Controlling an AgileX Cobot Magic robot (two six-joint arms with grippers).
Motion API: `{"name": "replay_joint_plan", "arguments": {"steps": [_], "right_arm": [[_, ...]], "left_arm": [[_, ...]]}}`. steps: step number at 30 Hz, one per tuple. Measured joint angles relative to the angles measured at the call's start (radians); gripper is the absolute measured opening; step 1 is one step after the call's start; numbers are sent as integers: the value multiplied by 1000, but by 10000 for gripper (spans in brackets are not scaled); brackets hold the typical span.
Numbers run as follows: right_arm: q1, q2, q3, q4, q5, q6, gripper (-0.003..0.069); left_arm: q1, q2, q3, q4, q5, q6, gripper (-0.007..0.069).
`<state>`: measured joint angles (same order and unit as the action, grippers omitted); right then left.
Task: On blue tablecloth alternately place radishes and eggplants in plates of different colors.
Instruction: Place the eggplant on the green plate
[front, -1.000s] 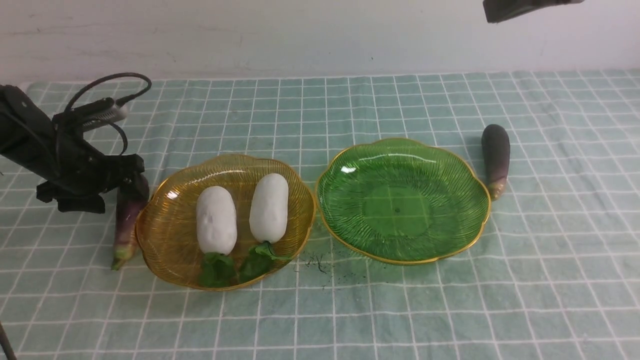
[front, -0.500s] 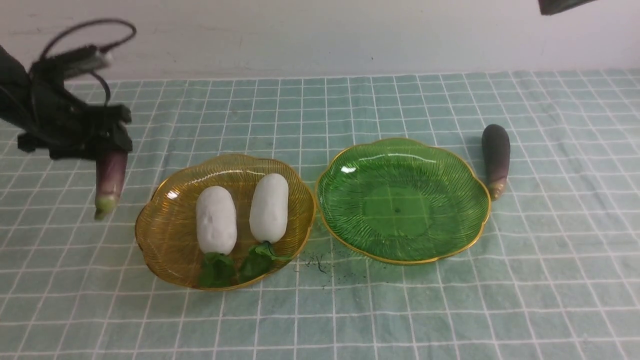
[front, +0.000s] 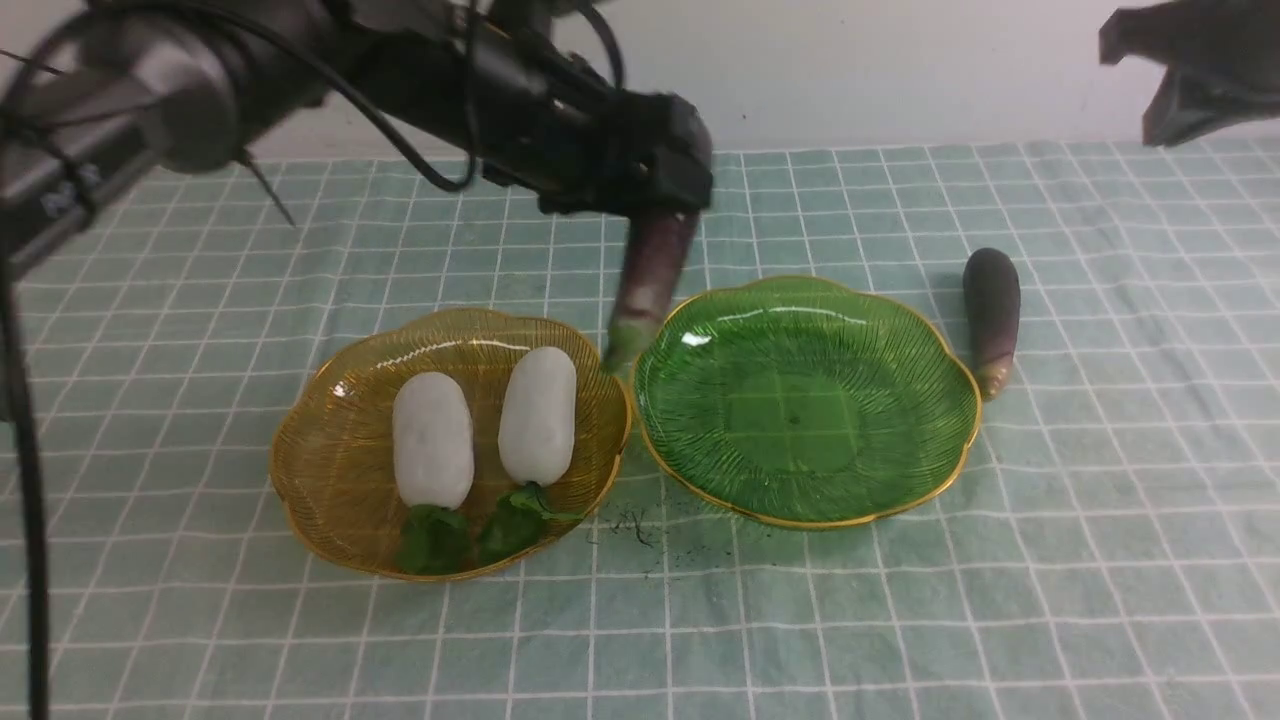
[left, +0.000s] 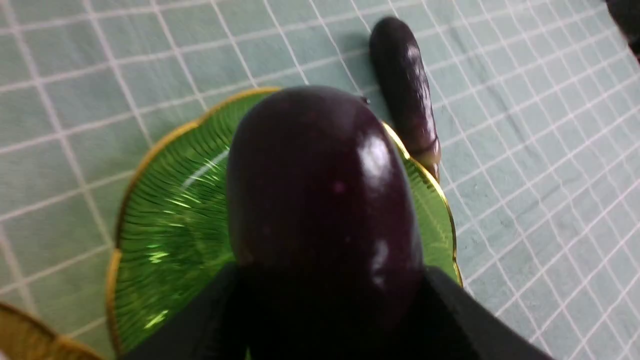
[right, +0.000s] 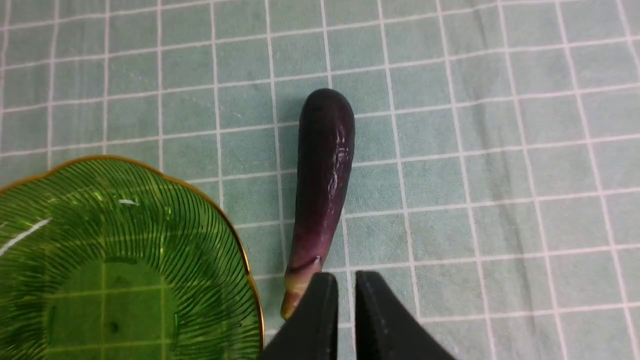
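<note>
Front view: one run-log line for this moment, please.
left fingers: gripping eggplant | eggplant: airborne at green plate rim | right fingers: empty

White radishes (front: 432, 440), purple eggplants (front: 991, 300), amber plate (front: 330, 470), green plate (front: 800, 420).

A plain off-white painted wall (front: 850, 70) fills the strip across the top of the frame, faintly scuffed in places. Its lower edge runs straight and level. The light is soft and even.

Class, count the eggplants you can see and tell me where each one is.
2. The held eggplant hangs stem-down from the left tool at the green plate's left edge; the loose eggplant lies on the blue tablecloth beside that plate's right edge. None looks hidden.
</note>
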<state>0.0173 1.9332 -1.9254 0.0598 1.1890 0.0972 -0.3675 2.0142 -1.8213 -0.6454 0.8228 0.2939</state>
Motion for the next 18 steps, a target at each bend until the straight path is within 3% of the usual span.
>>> {"name": "replay_joint_plan", "arguments": {"steps": [4,9,14,16,18], "right_arm": [[0,97,1,36,-58,-4,196],[0,212,1,57,-134,-4,407],[0,279,1,80,-150,-9,532],[0,305,1,91,-161,-20,550],[0,317,1,97,-165,-24,552]], "left_arm": [[-61,75,0,26,-44,-22,371],[-75,144,0,31,-72,-31,385],[-75,167,0,36,-71,-31,566],[-75,167,0,35,-67,-31,634],[-75,167,-2,35,-60,-32,657]]}}
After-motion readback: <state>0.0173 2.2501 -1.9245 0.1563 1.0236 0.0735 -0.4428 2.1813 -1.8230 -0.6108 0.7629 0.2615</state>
